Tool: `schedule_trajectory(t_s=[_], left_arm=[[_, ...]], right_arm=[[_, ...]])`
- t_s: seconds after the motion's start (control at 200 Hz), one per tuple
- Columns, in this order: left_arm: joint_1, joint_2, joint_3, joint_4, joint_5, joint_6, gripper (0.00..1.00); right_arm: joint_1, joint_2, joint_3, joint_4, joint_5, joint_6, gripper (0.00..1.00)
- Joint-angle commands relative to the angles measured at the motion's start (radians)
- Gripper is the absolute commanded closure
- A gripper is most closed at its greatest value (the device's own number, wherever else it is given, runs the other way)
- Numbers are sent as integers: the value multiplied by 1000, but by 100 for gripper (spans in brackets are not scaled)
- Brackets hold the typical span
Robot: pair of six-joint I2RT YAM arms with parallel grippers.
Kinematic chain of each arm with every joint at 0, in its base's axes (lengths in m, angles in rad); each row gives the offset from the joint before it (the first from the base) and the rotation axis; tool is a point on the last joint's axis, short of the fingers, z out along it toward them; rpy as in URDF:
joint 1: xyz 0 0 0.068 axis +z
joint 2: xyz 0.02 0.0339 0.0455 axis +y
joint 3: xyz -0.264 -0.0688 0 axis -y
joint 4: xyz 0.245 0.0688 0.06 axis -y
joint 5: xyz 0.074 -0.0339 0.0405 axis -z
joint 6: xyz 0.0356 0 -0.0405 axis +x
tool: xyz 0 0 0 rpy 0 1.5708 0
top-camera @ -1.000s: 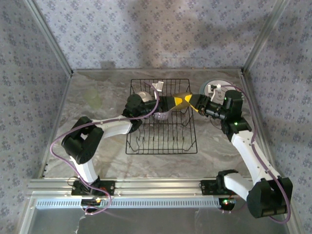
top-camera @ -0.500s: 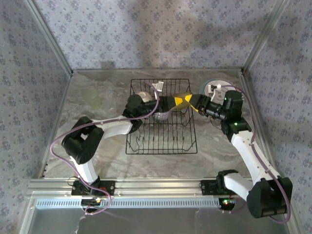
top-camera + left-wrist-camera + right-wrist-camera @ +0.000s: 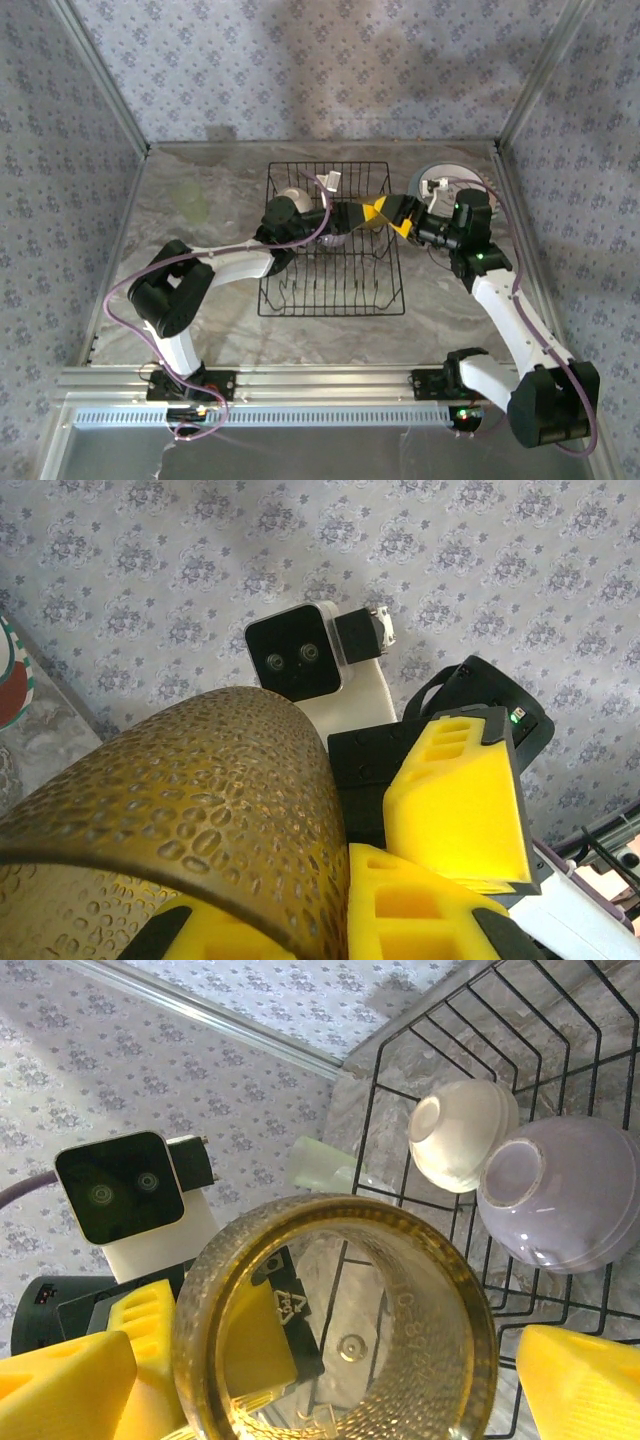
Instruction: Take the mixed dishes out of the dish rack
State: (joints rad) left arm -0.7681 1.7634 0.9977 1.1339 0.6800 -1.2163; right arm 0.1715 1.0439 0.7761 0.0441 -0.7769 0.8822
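Cup (image 3: 350, 1345): olive-brown see-through glass, round, with the wall covered in small pebbly dimples, a smooth thick rim and embossed marks on the base. It is held on its side in the air over the far right part of the dish rack (image 3: 332, 312), mouth facing the rack's left side. Left hand (image 3: 212, 1345) is clamped on the cup's wall near the rim, with one blocky yellow finger with a black pad inside the mouth and the other outside. Right hand (image 3: 325, 1385) is spread wide and holds nothing. Its wedge-shaped yellow fingers (image 3: 580, 1380) flank the cup on both sides, with a gap to the glass on each side as far as it shows. The rack is thin black wire, rectangular, with raised sides and rows of upright prongs, and stands on the table (image 3: 200, 230), which is matte grey with marble veining. Toward the rack's far left corner are two small bowls tipped so their foot rings show. The cream bowl (image 3: 462, 1132) is matte with faint ridges around the wall. The lilac bowl (image 3: 565, 1195) is glossy, smooth and rounder, and sits right against the cream one, nearer the rack's middle. A plate (image 3: 432, 175) lies flat on the table just off the rack's far right corner. It is round and pale, and partly hidden under the right arm, so its face pattern is unclear from above.
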Motion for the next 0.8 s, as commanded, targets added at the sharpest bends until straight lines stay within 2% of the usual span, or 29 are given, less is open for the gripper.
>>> schedule_trajectory(t_s=[0.0,0.29,0.585,0.795], left_arm=[[-11,-15,0,31,0,23,100],[-11,-18,-1,12,-2,36,100],[-9,-27,2,-12,-3,46,100],[-5,-61,2,-88,-14,91,100]], right_arm=[[10,-1,-5,-8,-25,-17,0],[12,-13,2,-38,-6,-33,0],[14,-58,28,-158,76,-116,0],[21,-83,39,-220,131,-161,0]])
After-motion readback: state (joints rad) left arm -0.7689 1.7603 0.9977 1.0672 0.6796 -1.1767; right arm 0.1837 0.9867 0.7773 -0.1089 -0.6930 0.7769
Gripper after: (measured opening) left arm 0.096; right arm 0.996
